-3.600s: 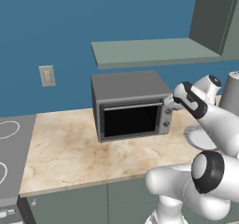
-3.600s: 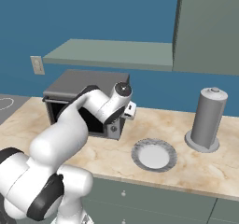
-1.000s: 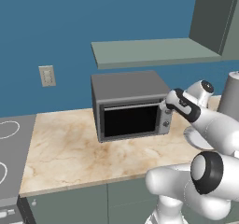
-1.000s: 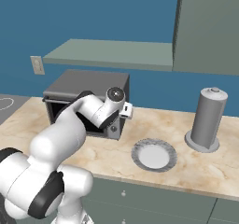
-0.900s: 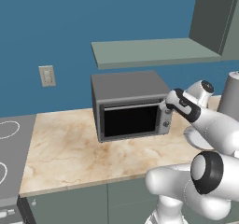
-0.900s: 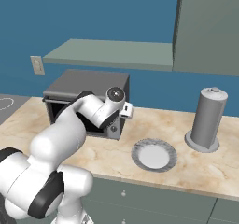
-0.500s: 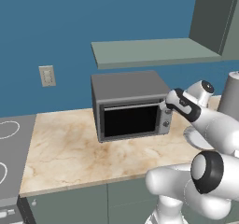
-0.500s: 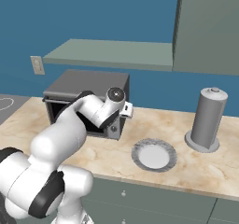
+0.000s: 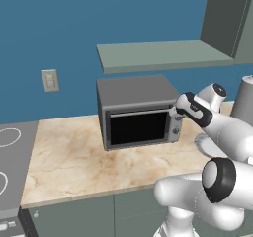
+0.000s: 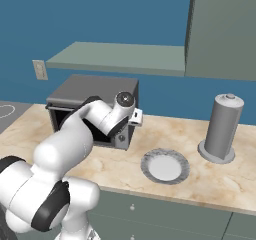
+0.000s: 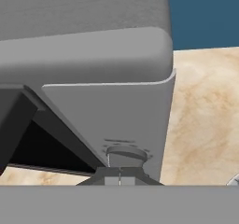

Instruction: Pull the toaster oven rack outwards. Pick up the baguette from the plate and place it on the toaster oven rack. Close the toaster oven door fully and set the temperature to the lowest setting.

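The toaster oven (image 9: 138, 111) stands on the marble surface (image 9: 74, 157) against the blue wall, below a grey-green wall shelf (image 9: 163, 56). All places below are given from the toaster oven. Its door (image 9: 140, 127), a black glass panel in a grey frame, stands upright and looks closed in the left base view. The rack and the baguette cannot be made out behind the dark glass.

The gripper (image 11: 120, 180) is at the oven's right front, at the column of small knobs. In the hand view its two finger tips are pressed together with no gap, touching the underside of a round grey knob (image 11: 126, 154) on the pale control panel. In the left base view the hand (image 9: 190, 110) meets the oven at its upper right front corner, and in the right base view the arm (image 10: 95, 119) crosses in front of the oven's face.

The plate (image 10: 165, 166) lies flat on the surface to the right of the oven, near it but not touching, and its pale centre is bare. Farther right of the oven, beyond the plate, stands a tall grey cylindrical container (image 10: 222, 128). To the left of the oven, a pale wall outlet (image 9: 50, 80) sits on the blue wall, and a stovetop (image 9: 12, 167) adjoins the surface at its far left end.
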Controlling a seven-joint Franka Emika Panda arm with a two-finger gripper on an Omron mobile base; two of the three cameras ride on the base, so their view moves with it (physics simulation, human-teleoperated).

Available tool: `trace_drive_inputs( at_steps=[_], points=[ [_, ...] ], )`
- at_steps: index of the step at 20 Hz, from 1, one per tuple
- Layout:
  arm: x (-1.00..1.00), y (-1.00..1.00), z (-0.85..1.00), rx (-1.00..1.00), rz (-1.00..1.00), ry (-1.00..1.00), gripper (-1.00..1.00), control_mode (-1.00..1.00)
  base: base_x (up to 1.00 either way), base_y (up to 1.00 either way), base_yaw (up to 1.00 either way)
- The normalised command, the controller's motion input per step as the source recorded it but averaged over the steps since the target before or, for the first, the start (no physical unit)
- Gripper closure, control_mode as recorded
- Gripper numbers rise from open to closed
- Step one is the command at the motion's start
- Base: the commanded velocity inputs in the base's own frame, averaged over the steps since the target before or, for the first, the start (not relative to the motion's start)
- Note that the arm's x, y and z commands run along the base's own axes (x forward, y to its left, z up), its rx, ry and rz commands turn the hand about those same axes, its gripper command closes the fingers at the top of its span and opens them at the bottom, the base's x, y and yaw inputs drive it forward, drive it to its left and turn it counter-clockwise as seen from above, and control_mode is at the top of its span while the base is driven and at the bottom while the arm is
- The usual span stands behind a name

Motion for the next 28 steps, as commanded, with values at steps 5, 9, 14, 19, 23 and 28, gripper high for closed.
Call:
trace_drive_inputs(
  at_steps=[5,9,14,19,23,28],
  points=[
    [0.0,0.0,-0.21,0.0,0.0,0.0,1.0,-1.0,0.0,0.0,0.0],
    [0.0,0.0,-0.22,0.0,0.0,0.0,1.0,-1.0,0.0,0.0,0.0],
    [0.0,0.0,-0.16,0.0,0.0,0.0,1.0,-1.0,0.0,0.0,0.0],
    [0.0,0.08,-0.05,0.0,0.0,0.0,1.0,-1.0,0.0,0.0,0.0],
    [0.0,0.14,0.0,0.0,0.0,0.0,1.0,-1.0,0.0,0.0,0.0],
    [0.11,0.03,0.0,0.0,0.0,0.0,1.0,-1.0,0.0,0.0,0.0]
  ],
)
